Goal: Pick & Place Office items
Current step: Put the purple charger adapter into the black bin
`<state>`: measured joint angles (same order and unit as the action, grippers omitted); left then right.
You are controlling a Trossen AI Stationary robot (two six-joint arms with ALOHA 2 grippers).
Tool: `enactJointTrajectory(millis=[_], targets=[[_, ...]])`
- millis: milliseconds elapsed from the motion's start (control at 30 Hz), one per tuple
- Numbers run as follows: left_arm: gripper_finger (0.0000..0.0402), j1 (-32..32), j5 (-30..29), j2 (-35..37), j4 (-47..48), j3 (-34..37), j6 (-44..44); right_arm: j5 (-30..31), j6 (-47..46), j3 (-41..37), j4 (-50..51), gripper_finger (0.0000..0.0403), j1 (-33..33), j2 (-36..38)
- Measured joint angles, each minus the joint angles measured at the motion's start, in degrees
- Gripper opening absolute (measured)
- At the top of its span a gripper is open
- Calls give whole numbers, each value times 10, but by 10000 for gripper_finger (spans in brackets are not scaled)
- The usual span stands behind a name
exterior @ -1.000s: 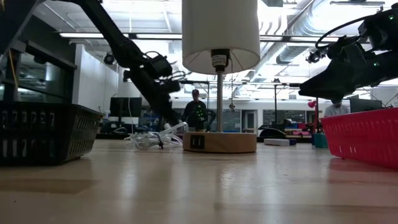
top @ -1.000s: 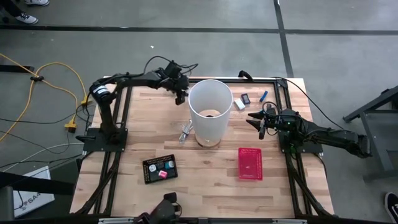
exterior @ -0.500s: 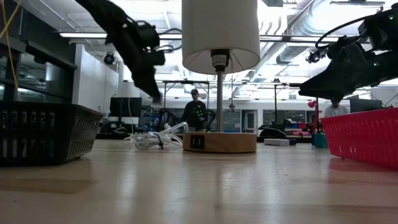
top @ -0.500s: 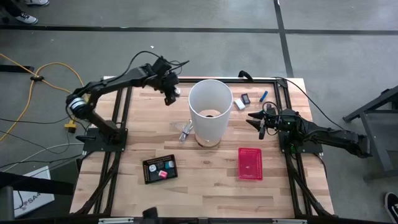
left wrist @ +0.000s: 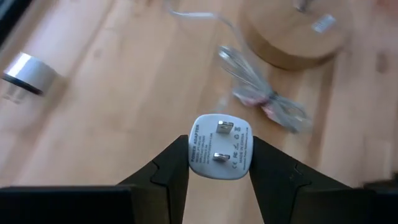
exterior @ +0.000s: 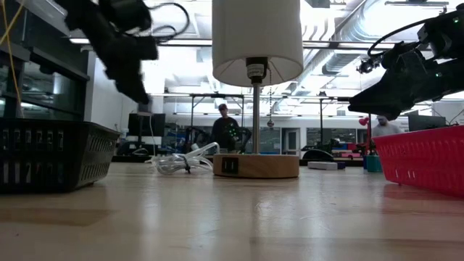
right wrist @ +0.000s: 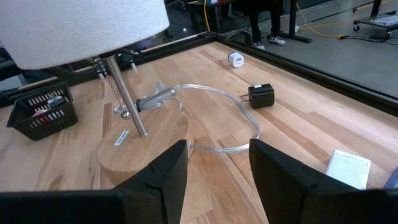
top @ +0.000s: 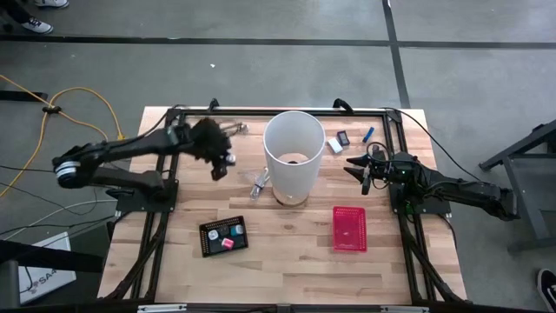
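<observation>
The left gripper [left wrist: 219, 163] is clamped on a white plug adapter [left wrist: 221, 147], held above the wooden table [top: 287, 261], left of the lamp [top: 294, 156]. The right gripper [top: 363, 171] hangs right of the lamp, fingers apart, empty. A black basket [top: 223, 236] and red basket [top: 349, 228] sit nearer the front; a white block [top: 334, 145] and blue stick [top: 368, 134] lie behind. Beyond, perhaps a workshop, a person [exterior: 226, 130] stands.

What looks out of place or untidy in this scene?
Nothing is spilled or broken. A clear cord lies loosely looped beside the wooden lamp base, with a separate black plug lying unplugged. The left gripper holds a white plug adapter in the air.
</observation>
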<state>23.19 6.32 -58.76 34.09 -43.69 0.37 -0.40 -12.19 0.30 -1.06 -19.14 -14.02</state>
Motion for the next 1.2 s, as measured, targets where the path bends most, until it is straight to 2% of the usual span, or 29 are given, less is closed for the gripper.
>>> enactJointTrajectory(millis=[133, 267, 467, 633, 833, 1200], targets=[[135, -108, -62, 60, 0, 41, -80, 0, 0, 0, 0, 160, 0, 0], [135, -252, -149, 80, 6, 54, -184, 0, 0, 0, 0, 160, 0, 0], [135, -472, -294, 59, 16, 54, -339, 0, 0, 0, 0, 160, 0, 0], [135, -595, -348, 14, 17, 55, -471, 0, 0, 0, 0, 160, 0, 0], [135, -683, -382, -20, -7, 55, -527, 0, 0, 0, 0, 160, 0, 0], [135, -759, -382, -77, -52, 55, -567, 0, 0, 0, 0, 160, 0, 0]])
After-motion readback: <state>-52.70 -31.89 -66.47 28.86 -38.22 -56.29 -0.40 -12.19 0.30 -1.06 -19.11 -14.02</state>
